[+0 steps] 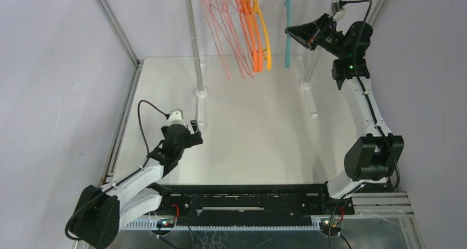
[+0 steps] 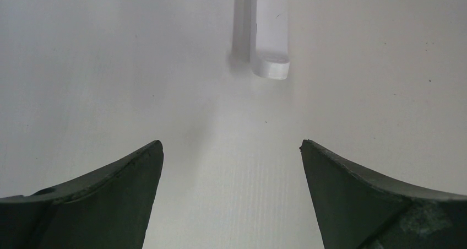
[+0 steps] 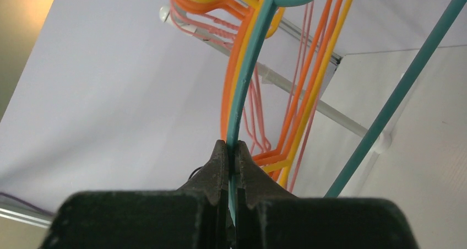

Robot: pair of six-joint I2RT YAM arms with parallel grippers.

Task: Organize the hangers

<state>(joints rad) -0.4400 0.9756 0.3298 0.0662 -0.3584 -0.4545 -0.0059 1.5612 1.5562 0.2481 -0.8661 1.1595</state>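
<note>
The left tool [image 1: 194, 132] hangs low over the white tabletop [image 1: 259, 128], jaws wide apart and holding nothing, with a foot of the rack [image 1: 192, 39] just ahead of it. On the rack at the back hang the pink hangers [image 1: 219, 31] on the left, then the orange hangers [image 1: 254, 34] bunched close, then the teal hanger [image 1: 287, 53] slightly apart. The right tool [image 1: 288, 31] is up at the teal hanger, jaws clamped on its thin side rod.
</note>
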